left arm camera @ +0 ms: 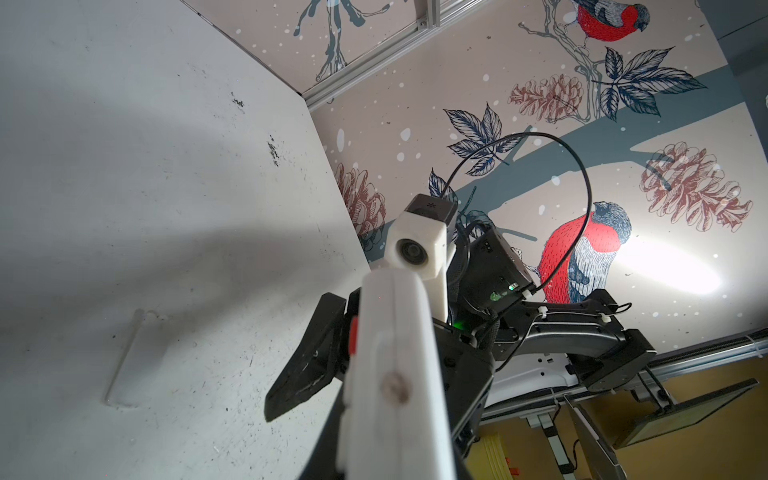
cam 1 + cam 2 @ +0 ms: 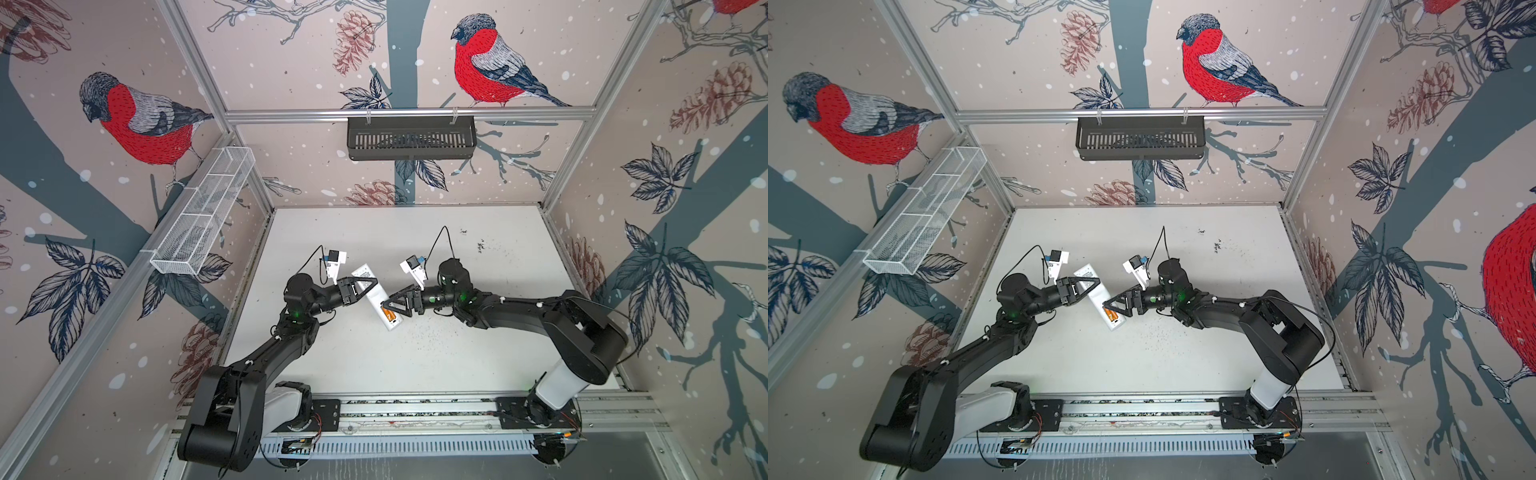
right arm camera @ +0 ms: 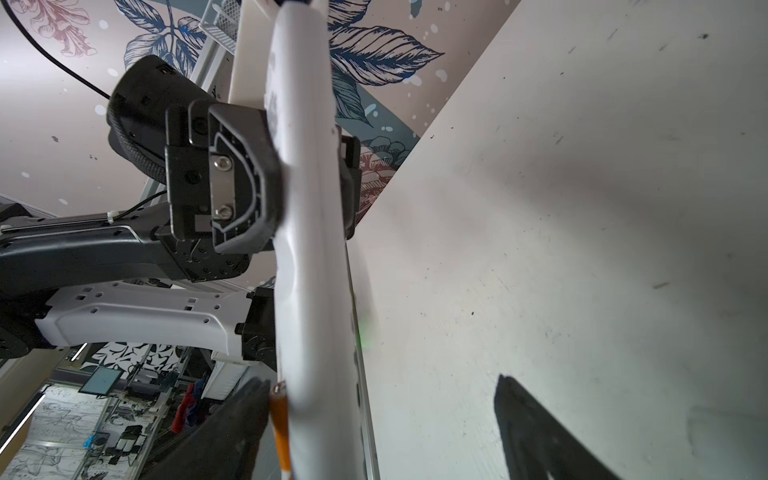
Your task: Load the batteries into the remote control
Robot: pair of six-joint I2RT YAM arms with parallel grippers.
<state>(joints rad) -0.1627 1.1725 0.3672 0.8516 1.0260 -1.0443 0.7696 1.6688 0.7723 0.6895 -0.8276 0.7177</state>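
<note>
So: remote control is up off the table, over its middle, held by the left gripper. In both top views it runs diagonally, back side up, w/ a printed label at the far end. Left gripper's fingers are clamped across the remote's width, near that far end. The right wrist view shows both pads pressed flat on its opposite faces.

Near end of the remote has the battery bay open. Orange batteries sit in it. Can't tell if it's one or two.

Right gripper comes in from the right side, level w/ the bay. Its fingers are spread wide apart, w/ the remote passing between them in the right wrist view, not squeezed. One fingertip is just beside the orange battery's silvery end. Contact or not, can't tell.
</note>
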